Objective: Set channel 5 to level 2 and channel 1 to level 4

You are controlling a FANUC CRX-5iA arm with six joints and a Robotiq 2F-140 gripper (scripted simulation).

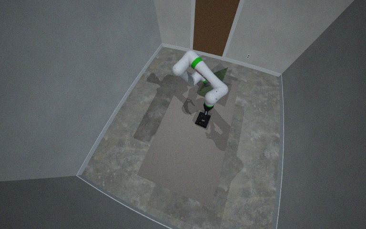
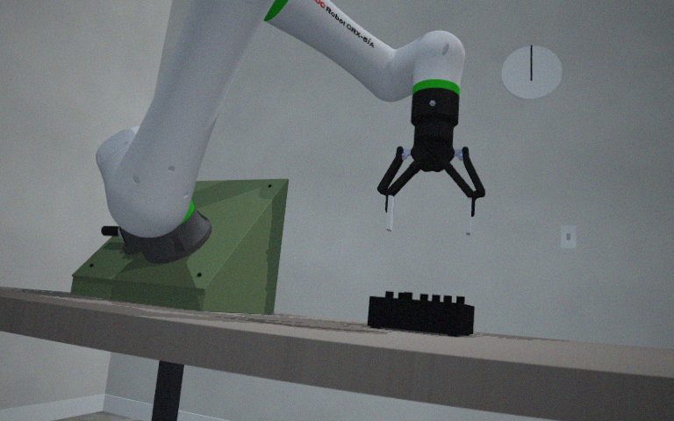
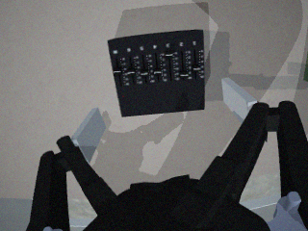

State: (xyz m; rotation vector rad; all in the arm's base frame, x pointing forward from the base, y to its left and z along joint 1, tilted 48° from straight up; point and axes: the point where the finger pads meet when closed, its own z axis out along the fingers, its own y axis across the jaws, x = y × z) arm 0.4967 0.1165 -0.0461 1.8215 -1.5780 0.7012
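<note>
The lighting desk (image 1: 202, 121) (image 2: 419, 316) (image 3: 161, 98) is seen upright on the table (image 1: 180, 161) (image 2: 297, 339) (image 3: 58, 72), below the pincer (image 1: 206, 112) (image 2: 428, 231) (image 3: 160, 104) in the exterior view and at twelve o'clock from its palm in the wrist view. Wrong-channel contact is the chief risk: the caps are closely ranked, so a neighbour could be dragged if the descent is made with fingers spread or slightly off line. In the wrist view the channel 1 cap (image 3: 196, 69) appears toward one o'clock from the view's centre, and the channel 5 cap (image 3: 143, 73), judged by blurred numerals, toward eleven; a miscounted column would spoil a fader that must be left alone. If too much downward force is applied, the desk could be skidded or tipped; if a cap is released carelessly, its level could be overshot. The pincer is fully released, its fingers spread wide at about three and nine o'clock in the exterior view; nothing is held, and neither desk nor caps are touched.
</note>
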